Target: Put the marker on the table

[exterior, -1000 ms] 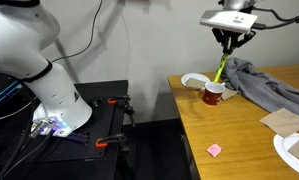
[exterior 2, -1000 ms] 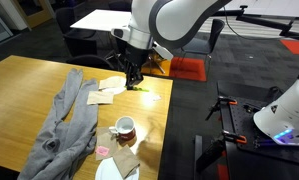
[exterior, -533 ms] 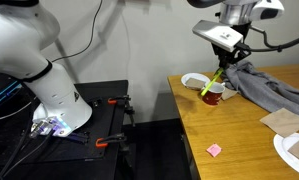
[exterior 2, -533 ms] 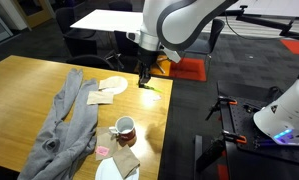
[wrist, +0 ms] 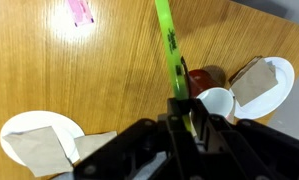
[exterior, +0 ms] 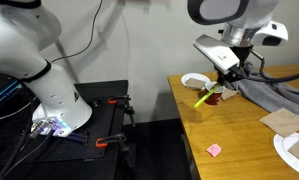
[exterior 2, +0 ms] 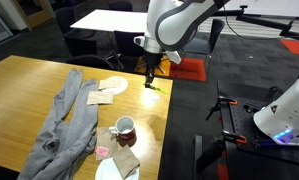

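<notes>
Your gripper [wrist: 185,118] is pinching the marker [wrist: 167,45] by one end. The fingers hide that end in the wrist view, and the rest runs toward 12 o'clock above the counter [wrist: 99,80]. In an exterior view the marker [exterior: 202,98] slants down toward 8 o'clock. Its tip is well clear of the wood. The red mug [wrist: 201,78] sits at 1 o'clock from the gripper, partly blocked by it. A pink scrap [wrist: 80,10] is cut off at the top edge.
</notes>
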Robot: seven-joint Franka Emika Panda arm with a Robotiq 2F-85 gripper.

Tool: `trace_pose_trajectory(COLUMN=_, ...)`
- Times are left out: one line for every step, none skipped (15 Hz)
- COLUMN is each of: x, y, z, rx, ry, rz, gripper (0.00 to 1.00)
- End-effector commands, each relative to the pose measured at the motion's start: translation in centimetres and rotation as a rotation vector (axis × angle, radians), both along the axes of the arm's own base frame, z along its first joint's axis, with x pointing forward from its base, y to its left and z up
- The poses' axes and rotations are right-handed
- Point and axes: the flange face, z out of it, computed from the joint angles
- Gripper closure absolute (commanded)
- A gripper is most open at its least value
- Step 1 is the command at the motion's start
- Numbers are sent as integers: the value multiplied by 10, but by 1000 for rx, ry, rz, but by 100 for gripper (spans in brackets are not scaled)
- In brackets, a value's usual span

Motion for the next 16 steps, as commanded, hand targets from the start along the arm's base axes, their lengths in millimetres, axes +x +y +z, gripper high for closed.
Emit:
trace_pose_trajectory(x=13, y=-15, z=-15, rx=52, ry=36, rz=-51, gripper=95)
trace_pose_trajectory(x=17, y=-18, z=-21, rx=62, ry=35, rz=-61, gripper=95)
trace_pose_trajectory(x=20, y=-21, z=-25, rx=68, ry=36, rz=-70, gripper=95)
trace_pose_trajectory(x=25, y=-24, z=-29, rx=69, ry=29, rz=-68, gripper=95)
trace_pose_trajectory(x=31, y=-24, z=-31, rx=71, ry=11, rz=-59, gripper=95)
trace_pose_trajectory(x=17, y=-22, z=-31, rx=41, ry=28, rz=-64, gripper=82)
trace_pose_trajectory(x=21, y=-23, z=-33, rx=46, ry=27, rz=-65, gripper=82)
trace_pose_trajectory(x=24, y=-24, z=-35, rx=48, ry=25, rz=-66, gripper=82)
trace_pose_trajectory(x=26, y=-24, z=-36, rx=49, ry=24, rz=-66, gripper=82)
trace_pose_trajectory(x=27, y=-23, z=-36, rx=50, ry=23, rz=-65, gripper=82)
trace_pose_trajectory(x=28, y=-23, z=-36, rx=50, ry=23, rz=-64, gripper=82)
trace_pose_trajectory(x=30, y=-23, z=-34, rx=56, ry=28, rz=-71, gripper=95)
trace_pose_trajectory(x=33, y=-26, z=-33, rx=71, ry=43, rz=-86, gripper=95)
trace_pose_trajectory(x=36, y=-28, z=-33, rx=90, ry=54, rz=-94, gripper=95)
trace_pose_trajectory(x=39, y=-32, z=-33, rx=105, ry=73, rz=-101, gripper=95)
trace_pose_trajectory(x=43, y=-37, z=-34, rx=121, ry=97, rz=-104, gripper=95)
